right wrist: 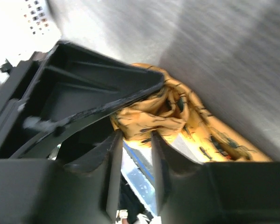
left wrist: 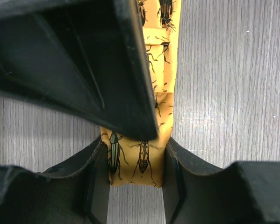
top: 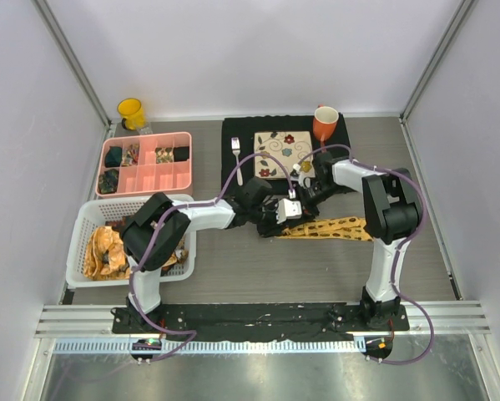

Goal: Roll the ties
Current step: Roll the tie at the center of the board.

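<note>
From where I stand, the mustard tie (top: pixel 333 227) lies flat on the grey table (top: pixel 258 267). Its loose length trails right and its other end is bunched where the arms meet. The left gripper (left wrist: pixel 135 163) seems to pinch the strip across its width. The right gripper (right wrist: pixel 132 149) stands slightly spread, the crumpled end at its tips, holding nothing. I'd nip that first fold squarely and turn it tight while the left holds the strip straight, or the roll may skew. The table looks smooth; more ties (top: pixel 103 246) sit in the white basket (top: pixel 81 242), with plain walls (top: pixel 258 50) around
</note>
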Motion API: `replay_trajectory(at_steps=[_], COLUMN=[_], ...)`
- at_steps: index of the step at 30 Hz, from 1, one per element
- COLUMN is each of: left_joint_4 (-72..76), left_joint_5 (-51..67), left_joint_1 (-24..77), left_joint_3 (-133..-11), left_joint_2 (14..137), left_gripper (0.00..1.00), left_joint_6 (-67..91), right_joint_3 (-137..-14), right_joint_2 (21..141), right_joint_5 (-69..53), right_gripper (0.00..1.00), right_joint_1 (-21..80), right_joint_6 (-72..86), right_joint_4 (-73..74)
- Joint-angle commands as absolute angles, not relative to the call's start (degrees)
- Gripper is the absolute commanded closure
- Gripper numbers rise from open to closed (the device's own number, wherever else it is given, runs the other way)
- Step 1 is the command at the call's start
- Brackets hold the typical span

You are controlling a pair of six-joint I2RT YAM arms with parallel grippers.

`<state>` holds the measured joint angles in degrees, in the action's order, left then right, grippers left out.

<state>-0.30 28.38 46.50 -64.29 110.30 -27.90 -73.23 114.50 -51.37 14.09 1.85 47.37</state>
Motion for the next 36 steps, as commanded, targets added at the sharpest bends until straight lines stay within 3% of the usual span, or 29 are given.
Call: replay_trajectory(at_steps=[1,2,7,22,30,36], left_joint_4=[-6.59,-6.68,-5.02,-0.26,1.41,-4.83], left_joint_5=[27.07,26.81,29.09,35.86,34.72,31.21], left_joint_1=[47.02,46.93,45.97,46.67,47.90,47.90], left_joint_3=[-64.25,-64.34,-64.07,-71.19,-74.00,-70.67], left_joint_2=[111.71,111.62,109.61,111.27,115.75,114.18], left_gripper=[0.57,0.54,0.34,0.20,0.26,0.55], left_joint_6=[-30.50,-30.59,-29.62,-24.26,-23.12,-26.98], right_joint_3=[-72.51,-72.34,-69.97,-69.17,-69.78,-72.59], right_joint_2=[115.48,115.58,116.01,119.70,119.35,120.50], right_joint_5=[-45.20,-43.87,-39.38,-31.73,-33.66,-34.45], right_gripper=[0.92,0.99,0.99,0.99,0.99,0.99], right_joint_1=[13.80,13.62,11.26,8.70,10.45,13.80], right_joint_6=[2.99,3.08,0.97,-2.46,-2.38,-0.88], right_joint_4=[45.53,45.53,46.84,44.21,42.80,40.43])
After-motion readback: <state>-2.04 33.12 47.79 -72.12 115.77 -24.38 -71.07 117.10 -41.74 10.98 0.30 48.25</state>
